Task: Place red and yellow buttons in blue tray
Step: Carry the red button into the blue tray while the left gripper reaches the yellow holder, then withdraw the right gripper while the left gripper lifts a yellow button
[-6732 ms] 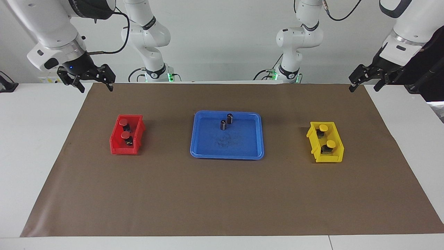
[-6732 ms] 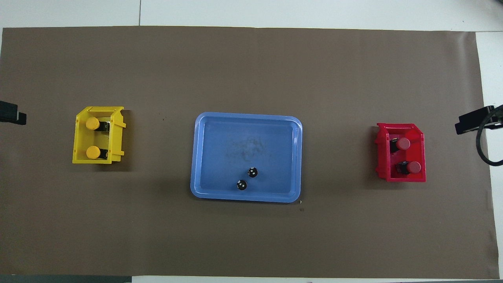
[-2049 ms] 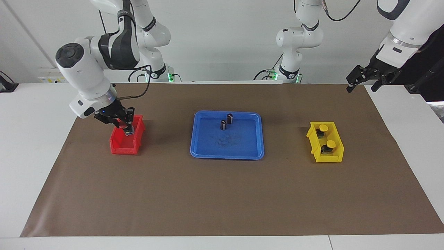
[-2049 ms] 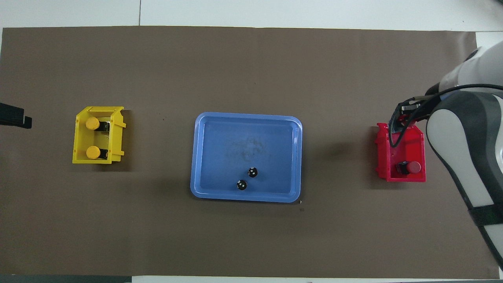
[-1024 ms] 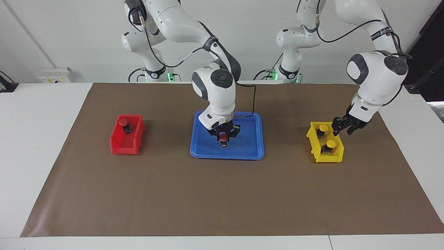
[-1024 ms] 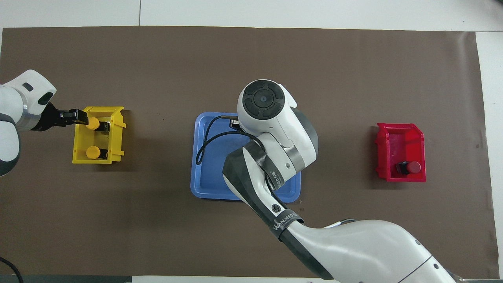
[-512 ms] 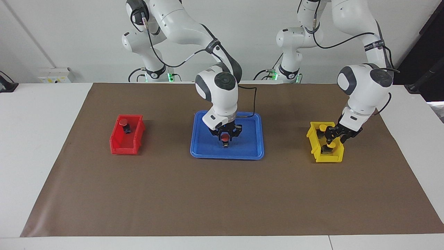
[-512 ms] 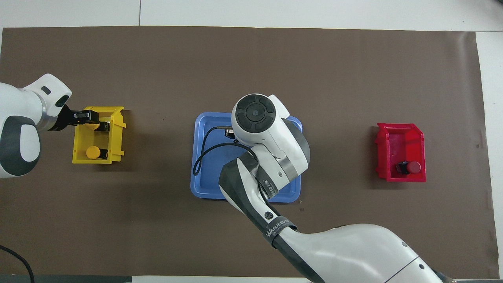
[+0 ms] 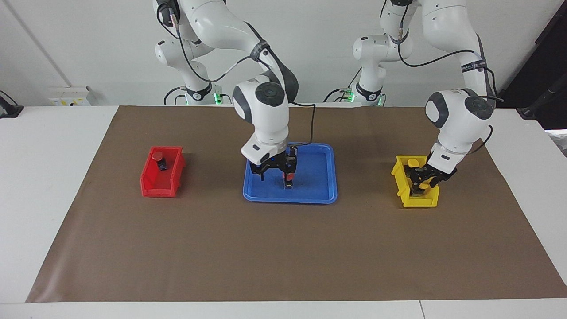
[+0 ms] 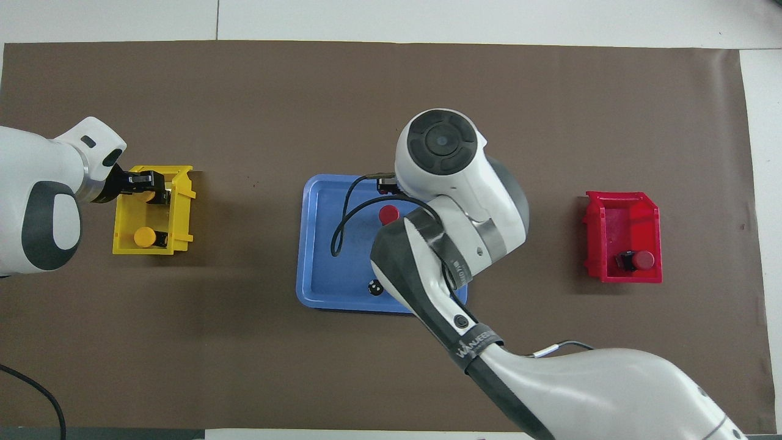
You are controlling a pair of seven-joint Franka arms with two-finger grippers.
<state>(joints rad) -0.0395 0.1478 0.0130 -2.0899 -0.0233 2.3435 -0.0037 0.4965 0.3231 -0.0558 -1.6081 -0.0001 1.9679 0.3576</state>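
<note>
The blue tray (image 9: 310, 191) (image 10: 324, 269) lies mid-table. One red button (image 9: 288, 178) (image 10: 388, 214) stands upright in it, free of any grip. My right gripper (image 9: 272, 169) hangs open just above the tray, beside that button toward the right arm's end. A second red button (image 9: 157, 157) (image 10: 635, 261) sits in the red bin (image 9: 153, 188). My left gripper (image 9: 421, 180) (image 10: 143, 183) is down in the yellow bin (image 9: 418, 201) (image 10: 125, 244), over the yellow button farther from the robots, which it mostly hides. The nearer yellow button (image 9: 413, 163) (image 10: 144, 236) stands free.
A dark cylinder (image 10: 376, 286) stands in the tray on its side nearer the robots; the right arm covers much of the tray from overhead. A brown mat (image 9: 283, 248) covers the table.
The right gripper has opened, left the red button standing in the tray and shifted toward the right arm's end. The left gripper has sunk into the yellow bin over the farther button.
</note>
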